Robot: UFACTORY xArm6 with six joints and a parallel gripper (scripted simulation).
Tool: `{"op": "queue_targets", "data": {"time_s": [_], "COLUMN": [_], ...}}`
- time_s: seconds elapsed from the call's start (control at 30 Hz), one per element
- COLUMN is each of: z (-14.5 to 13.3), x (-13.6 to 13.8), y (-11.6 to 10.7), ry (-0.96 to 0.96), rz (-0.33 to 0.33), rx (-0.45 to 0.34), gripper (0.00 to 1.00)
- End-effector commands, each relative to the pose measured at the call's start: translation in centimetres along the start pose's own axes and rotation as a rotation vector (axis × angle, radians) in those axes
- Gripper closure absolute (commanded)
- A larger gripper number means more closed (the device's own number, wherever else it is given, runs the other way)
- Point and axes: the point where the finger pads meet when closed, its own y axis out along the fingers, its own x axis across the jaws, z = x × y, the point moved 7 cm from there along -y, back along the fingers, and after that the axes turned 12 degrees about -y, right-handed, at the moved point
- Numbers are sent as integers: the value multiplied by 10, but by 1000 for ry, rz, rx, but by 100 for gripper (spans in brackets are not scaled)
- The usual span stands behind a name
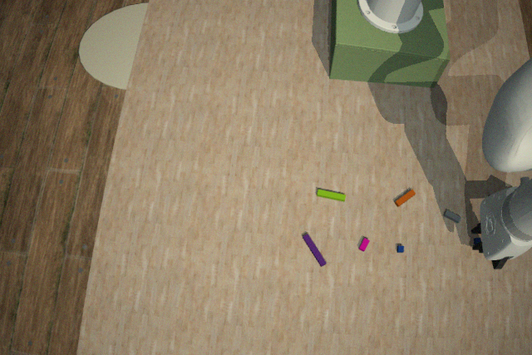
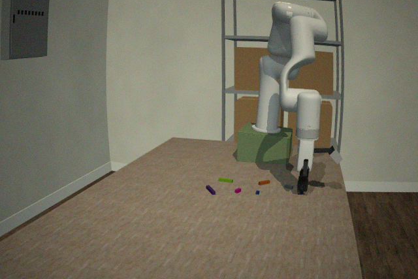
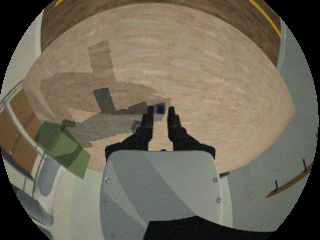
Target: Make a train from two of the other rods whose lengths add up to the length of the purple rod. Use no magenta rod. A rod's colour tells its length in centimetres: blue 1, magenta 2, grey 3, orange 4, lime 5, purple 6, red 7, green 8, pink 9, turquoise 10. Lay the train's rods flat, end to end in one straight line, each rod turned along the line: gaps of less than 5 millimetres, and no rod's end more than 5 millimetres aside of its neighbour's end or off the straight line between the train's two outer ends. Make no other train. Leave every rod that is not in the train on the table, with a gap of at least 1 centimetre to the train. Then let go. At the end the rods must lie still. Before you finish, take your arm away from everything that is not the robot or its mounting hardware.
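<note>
The purple rod (image 1: 313, 248) lies flat at the front of the group, with the lime rod (image 1: 331, 194) behind it. An orange rod (image 1: 404, 197), a magenta rod (image 1: 363, 244), a grey rod (image 1: 451, 215) and a blue rod (image 1: 400, 248) lie apart to the right. A second blue rod (image 1: 476, 241) sits on the table at the far right. My gripper (image 1: 477, 244) is down at the table around it. In the wrist view this blue rod (image 3: 160, 110) sits between the fingertips, which stand a little wider than it. The gripper also shows in the exterior view (image 2: 301, 191).
The green base block (image 1: 388, 27) carries the arm at the back right. The table's right edge runs close to the gripper. A metal shelf with cardboard boxes (image 2: 281, 70) stands behind the table.
</note>
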Motion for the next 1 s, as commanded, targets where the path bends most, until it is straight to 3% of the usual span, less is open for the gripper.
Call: {"op": "queue_targets", "data": {"time_s": [0.0,0.97], "z": [0,0], "x": [1,1], "y": [-1,4], "ry": [0,0], "rz": [-4,-4], "rx": [1,1], "gripper": [76,76]}}
